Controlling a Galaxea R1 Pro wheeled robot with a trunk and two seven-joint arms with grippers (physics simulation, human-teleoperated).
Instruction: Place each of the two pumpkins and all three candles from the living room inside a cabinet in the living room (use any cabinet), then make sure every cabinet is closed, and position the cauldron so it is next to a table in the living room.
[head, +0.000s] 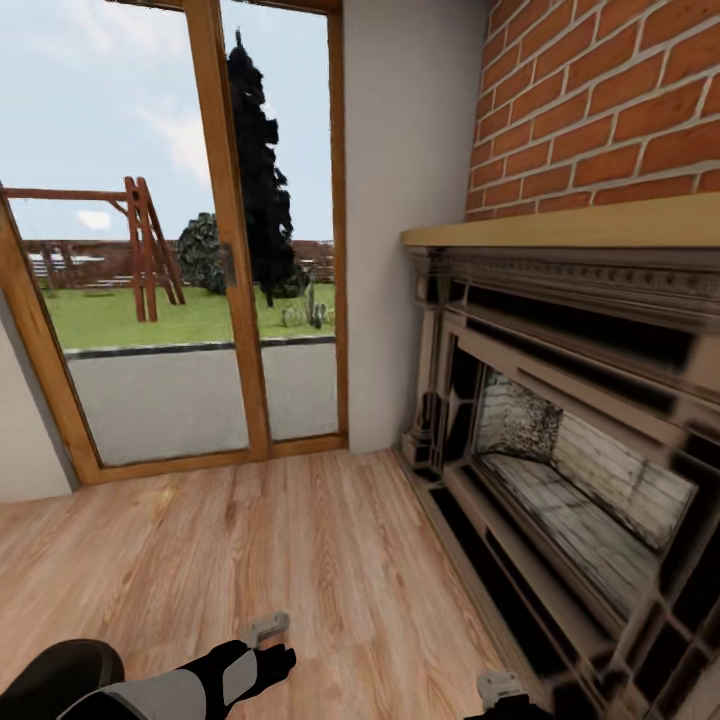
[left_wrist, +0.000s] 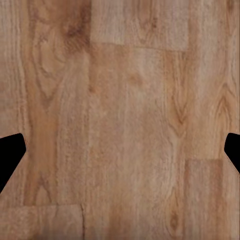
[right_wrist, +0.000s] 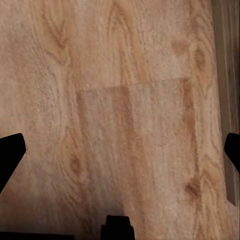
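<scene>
The pumpkins, candles, cabinet, cauldron and table are all out of view. My left gripper (head: 266, 630) hangs low over the wood floor (head: 300, 540) at the bottom of the head view. In the left wrist view its dark fingertips (left_wrist: 10, 156) stand wide apart over bare planks, so the left gripper (left_wrist: 120, 152) is open and empty. My right gripper (head: 499, 689) sits at the bottom edge, close to the fireplace base. It too is open in the right wrist view, the right gripper (right_wrist: 120, 150) holding nothing above the floorboards.
A dark stone fireplace (head: 570, 470) with a pale wood mantel (head: 560, 228) fills the right side under a red brick wall (head: 600, 100). A wood-framed glass door (head: 230, 280) to the garden stands ahead. A white wall corner (head: 400, 200) lies between them.
</scene>
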